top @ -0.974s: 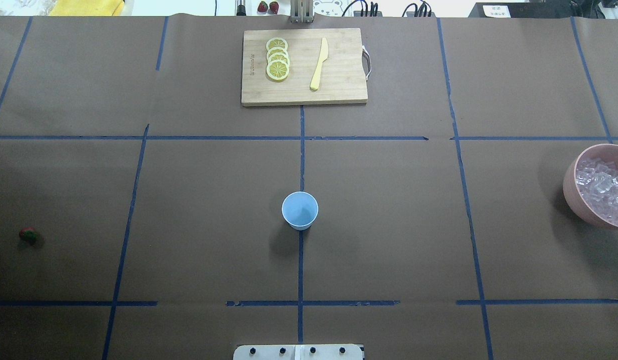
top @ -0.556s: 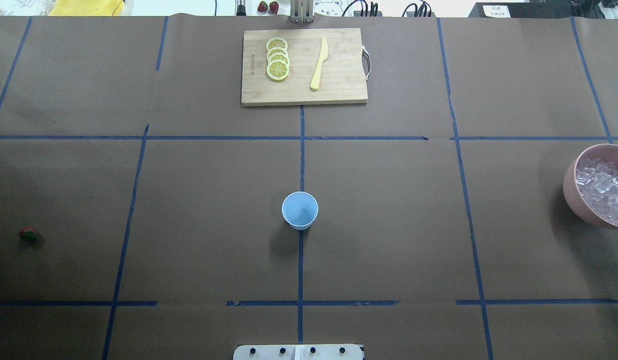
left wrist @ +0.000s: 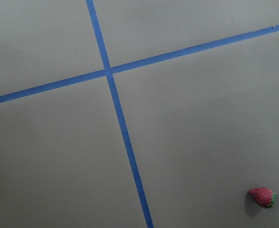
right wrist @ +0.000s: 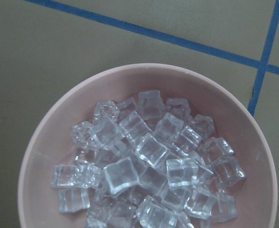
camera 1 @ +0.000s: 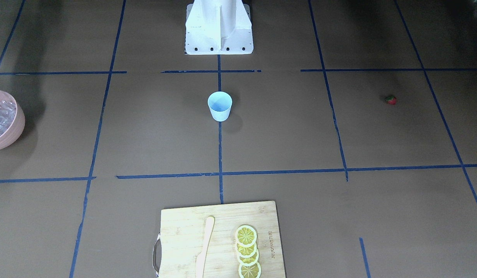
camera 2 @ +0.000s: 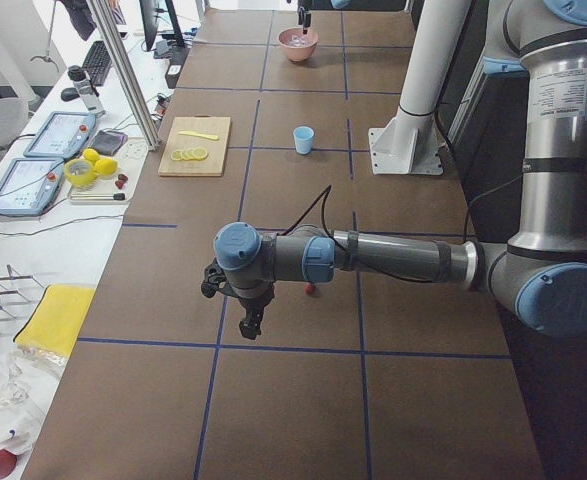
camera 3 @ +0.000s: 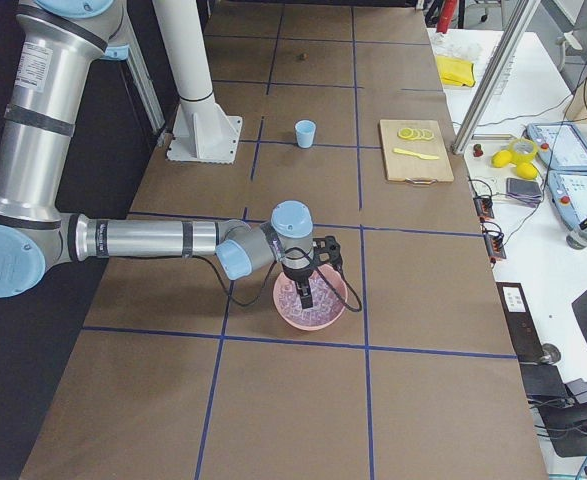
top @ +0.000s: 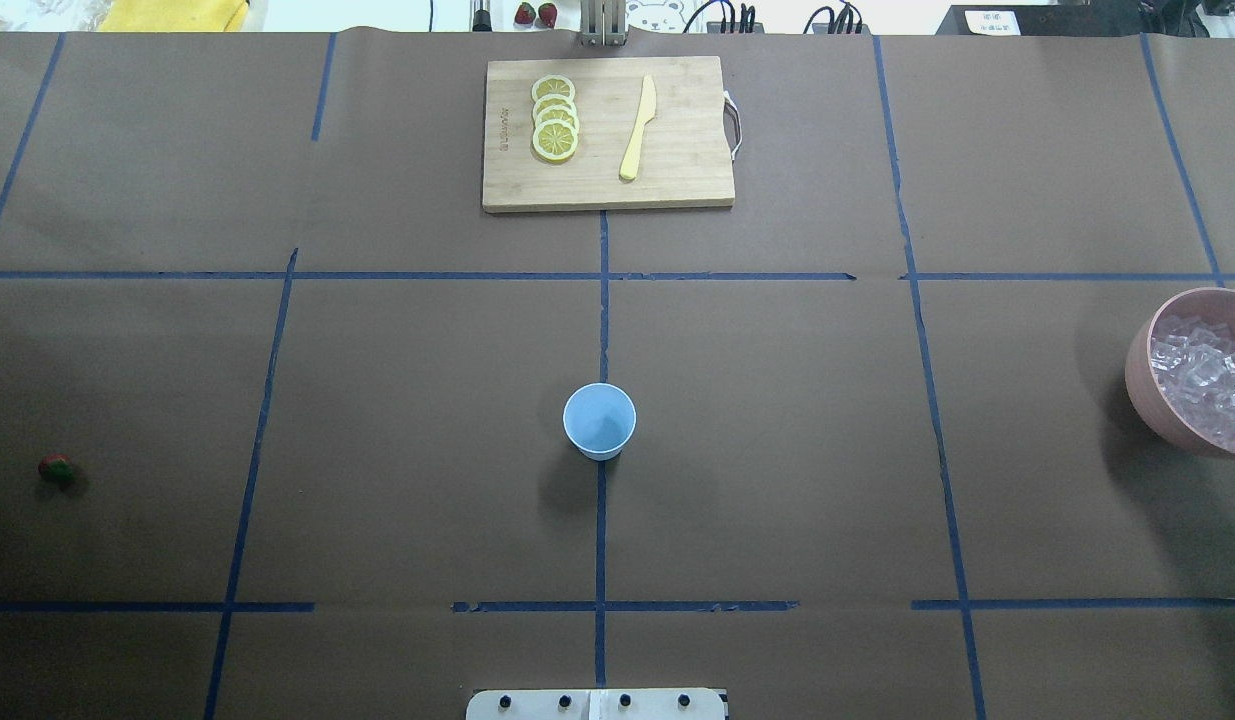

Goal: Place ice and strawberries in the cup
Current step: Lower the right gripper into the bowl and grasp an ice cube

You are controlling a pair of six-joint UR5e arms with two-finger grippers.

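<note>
Now hovering right gripper (camera 3: 306, 292) over clear glassy ice cubes (right wrist: 149, 161) in round pink bowl (right wrist: 58, 128), left gripper (camera 2: 250, 325) near tiny red strawberry (left wrist: 262, 197); cannot tell claw states.

Nothing could be read for certain. The board (top: 607, 135) bore a burnt-in brand mark (top: 501, 130) along one short edge, its letters too small to make out. Beyond the board and off to the right, a white card (top: 992, 20) carried dark print, also illegible. Well away from the board, each arm wore a white label (camera 2: 558, 95) of fine print, equally unreadable.
</note>
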